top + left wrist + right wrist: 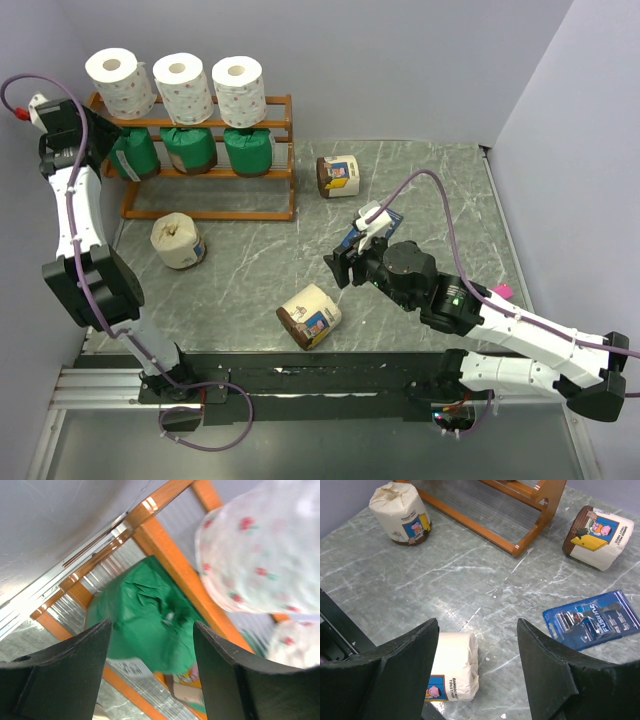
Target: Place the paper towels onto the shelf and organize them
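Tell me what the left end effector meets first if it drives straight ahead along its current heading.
Most likely the crinkled green-wrapped paper towel roll on the orange-brown wooden slatted shelf; it sits centred between the open fingers. Depth is unclear, but it looks close.

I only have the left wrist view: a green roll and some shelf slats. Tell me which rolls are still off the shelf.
Observer: Three, all cream-and-brown, on the table: the left cream roll, the far cream roll and the near cream roll.
Operator: Report the right tool.
Observer: The right tool hangs open close to the near cream roll, holding nothing.
Operator: Name anything else lying down there.
Observer: A flat blue packet lies on the table beside that tool, apart from the rolls.
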Tool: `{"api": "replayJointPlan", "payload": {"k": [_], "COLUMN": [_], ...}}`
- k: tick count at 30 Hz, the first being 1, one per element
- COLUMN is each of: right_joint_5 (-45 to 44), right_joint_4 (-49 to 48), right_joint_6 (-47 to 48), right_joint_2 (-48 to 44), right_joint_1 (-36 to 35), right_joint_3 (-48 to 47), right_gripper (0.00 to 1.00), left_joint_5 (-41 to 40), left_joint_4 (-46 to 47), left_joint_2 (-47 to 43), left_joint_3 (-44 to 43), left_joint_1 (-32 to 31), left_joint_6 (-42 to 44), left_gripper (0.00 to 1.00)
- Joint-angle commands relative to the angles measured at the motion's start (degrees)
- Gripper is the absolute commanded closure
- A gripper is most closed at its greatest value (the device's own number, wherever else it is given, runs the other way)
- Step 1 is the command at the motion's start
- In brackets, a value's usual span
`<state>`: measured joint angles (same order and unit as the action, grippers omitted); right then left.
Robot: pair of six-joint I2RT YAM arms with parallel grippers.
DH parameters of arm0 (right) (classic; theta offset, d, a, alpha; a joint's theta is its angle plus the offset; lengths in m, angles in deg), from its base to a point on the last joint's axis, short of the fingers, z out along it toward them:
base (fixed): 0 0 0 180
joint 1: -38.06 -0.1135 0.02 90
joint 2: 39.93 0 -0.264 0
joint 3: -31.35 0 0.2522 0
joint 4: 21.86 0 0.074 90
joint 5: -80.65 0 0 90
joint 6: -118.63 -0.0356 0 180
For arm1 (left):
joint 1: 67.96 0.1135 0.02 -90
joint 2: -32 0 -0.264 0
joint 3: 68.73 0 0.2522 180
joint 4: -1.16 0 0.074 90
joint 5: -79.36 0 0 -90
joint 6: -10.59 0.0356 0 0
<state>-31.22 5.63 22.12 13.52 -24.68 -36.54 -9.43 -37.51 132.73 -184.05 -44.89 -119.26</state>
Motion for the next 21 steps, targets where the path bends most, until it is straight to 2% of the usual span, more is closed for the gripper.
{"api": "replayJointPlan", "payload": {"k": [1,5,6,13,15,21], "right_joint_5": [-1.25,-1.77,-1.86,-1.51,-1.25,-1.6], "right_joint_4": [-0.47,0.06,0.06,-0.29,-0.46,-1.08], "right_joint_6": [-0.44,-0.35,-0.35,-0.62,-0.53,0.17], "right_joint_2": [-1.33,-1.86,-2.12,-3.44,-3.62,-3.44], "right_joint_1": [0.07,0.07,0.07,0.07,0.07,0.08], "right_joint_3": [-2.47,-2.3,-2.21,-1.51,-1.51,-1.59], "right_gripper": [0.29,0.29,0.29,0.29,0.29,0.29], "left_joint_5": [-0.34,-0.16,-0.25,-0.16,0.37,3.7], "left_joint_4": [1.53,2.23,2.49,5.13,5.22,9.87], "left_joint_2": [-7.2,-9.67,-10.28,-12.67,-11.87,-9.41], "left_joint_3": [1.01,4.69,7.05,16.21,16.92,18.06], "left_joint_1": [0.4,1.27,1.45,2.77,2.68,2.77], "left_joint_6": [0.31,-0.13,-0.31,-0.93,-1.19,-2.94], "left_gripper": [0.28,0.35,0.43,0.64,0.67,0.66]}}
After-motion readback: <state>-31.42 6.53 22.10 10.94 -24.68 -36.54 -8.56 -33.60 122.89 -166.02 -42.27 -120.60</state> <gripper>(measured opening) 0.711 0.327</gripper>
